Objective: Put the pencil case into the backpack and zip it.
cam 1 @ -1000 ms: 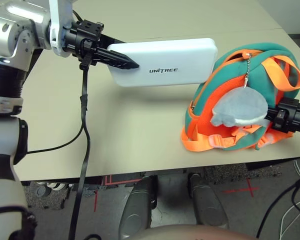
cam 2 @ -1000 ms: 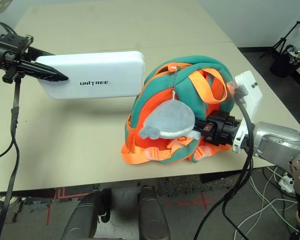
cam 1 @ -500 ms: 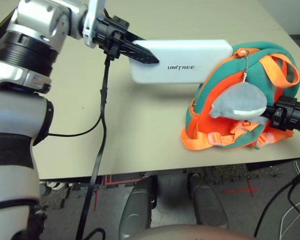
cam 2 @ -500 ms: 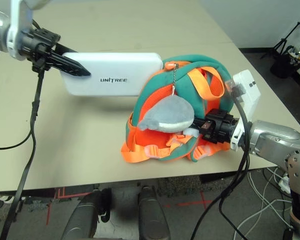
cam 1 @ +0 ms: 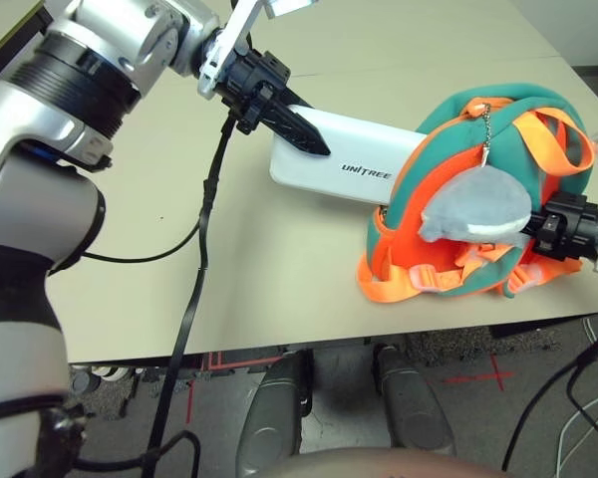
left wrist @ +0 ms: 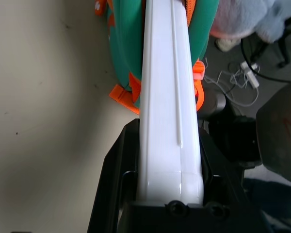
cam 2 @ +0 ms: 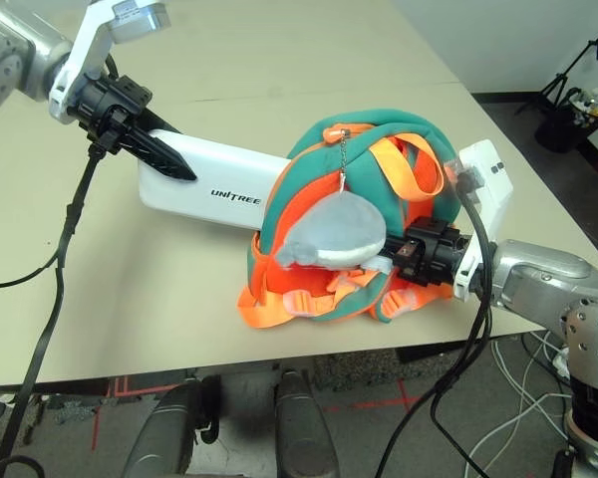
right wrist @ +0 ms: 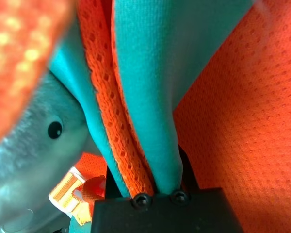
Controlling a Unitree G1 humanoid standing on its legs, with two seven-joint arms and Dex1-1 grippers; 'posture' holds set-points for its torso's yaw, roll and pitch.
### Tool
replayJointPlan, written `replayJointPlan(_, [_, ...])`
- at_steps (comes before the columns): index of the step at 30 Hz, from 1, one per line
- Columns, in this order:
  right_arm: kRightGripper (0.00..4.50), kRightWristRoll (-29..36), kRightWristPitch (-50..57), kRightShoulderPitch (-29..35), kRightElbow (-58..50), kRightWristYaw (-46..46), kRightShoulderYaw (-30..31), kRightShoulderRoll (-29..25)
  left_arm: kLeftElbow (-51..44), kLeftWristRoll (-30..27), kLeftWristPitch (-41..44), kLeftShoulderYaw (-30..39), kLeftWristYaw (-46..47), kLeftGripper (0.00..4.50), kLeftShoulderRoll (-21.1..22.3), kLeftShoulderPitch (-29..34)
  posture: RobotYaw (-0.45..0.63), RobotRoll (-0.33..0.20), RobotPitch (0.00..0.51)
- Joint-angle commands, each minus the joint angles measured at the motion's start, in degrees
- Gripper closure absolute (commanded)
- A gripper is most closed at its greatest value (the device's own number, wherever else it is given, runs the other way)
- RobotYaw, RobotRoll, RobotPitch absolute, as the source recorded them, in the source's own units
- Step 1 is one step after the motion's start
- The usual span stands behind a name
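Left hand (cam 1: 301,132) clamped on one end of the white pencil case (cam 1: 354,164), far end tucked into the teal and orange backpack (cam 1: 448,149) on the beige surface (cam 1: 279,269), right hand (cam 2: 411,254) pinching backpack fabric, grey shark charm (cam 1: 475,212) hanging in front

Left wrist cam: pencil case (left wrist: 167,97) clamped edge-on in the left end effector (left wrist: 169,191).
Black fingers (left wrist: 114,179) flank both flat faces. Case's far end sits in the backpack (left wrist: 128,43) opening, teal fabric and orange trim on either side. Beige surface (left wrist: 48,97) beside it; grey plush (left wrist: 247,19) past the backpack.
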Motion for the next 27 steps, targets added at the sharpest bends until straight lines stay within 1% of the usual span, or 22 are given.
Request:
replayJointPlan(1, [4.38, -2.47, 0.49, -0.20, 0.21, -0.72, 3.41, 1.25, 1.79, 2.03, -3.44, -5.13, -0.82, 3.03, -5.05, -2.48, -0.02, 0.000, 0.184])
replayJointPlan(2, [4.38, -2.83, 0.41, -0.38, 0.18, -0.73, 3.65, 1.58, 3.14, 2.61, -4.19, -6.09, -0.82, 3.03, -6.44, -3.17, -0.02, 0.000, 0.183])
replayJointPlan(5, [4.38, -3.75, 0.41, -0.88, -0.28, -1.06, 4.39, 2.95, 9.17, 6.30, -7.34, -6.47, -0.82, 3.03, -13.15, -4.94, -0.03, 0.000, 0.180])
replayJointPlan(7, [4.38, -3.95, 0.64, -0.97, -0.81, -1.20, 4.48, 3.72, 10.75, 8.28, -8.17, -7.26, -0.82, 3.03, -16.15, -4.98, -0.04, 0.000, 0.180])
replayJointPlan(10, [4.38, -4.11, 0.98, -0.38, -1.77, -1.47, 4.13, 4.66, 8.87, 9.69, -7.07, -9.69, -0.82, 3.03, -19.27, -3.44, -0.05, 0.000, 0.180])
replayJointPlan(11, [4.38, -4.23, 1.05, -0.06, -2.05, -1.54, 3.98, 4.92, 8.70, 10.83, -7.32, -10.02, -0.82, 3.03, -20.46, -2.73, -0.06, 0.000, 0.179])
replayJointPlan(13, [4.38, -4.41, 1.05, 0.58, -2.56, -1.83, 3.68, 5.36, 8.35, 11.26, -6.41, -9.50, -0.82, 3.03, -22.74, -1.74, -0.07, 0.000, 0.175])
replayJointPlan(16, [4.38, -4.52, 1.09, 1.18, -3.13, -2.19, 3.29, 5.89, 7.69, 10.59, -3.68, -7.76, -0.82, 3.03, -25.64, -1.00, -0.08, 0.000, 0.171])
replayJointPlan(20, [4.38, -5.01, 1.32, 1.40, -3.72, -2.48, 3.28, 6.81, 8.60, 11.54, -2.11, -5.20, -0.82, 3.03, -29.57, 0.19, -0.09, 0.000, 0.173])
replayJointPlan(23, [4.38, -5.14, 1.74, 1.09, -4.10, -2.96, 3.41, 7.65, 12.40, 14.10, -2.63, -0.47, -0.82, 3.04, -33.27, 0.86, -0.10, 0.000, 0.173])
replayJointPlan(27, [4.38, -5.20, 2.30, 0.88, -4.61, -3.25, 3.57, 8.61, 20.35, 19.45, -4.39, 8.85, -0.82, 3.04, -38.27, 0.54, -0.09, 0.000, 0.179])
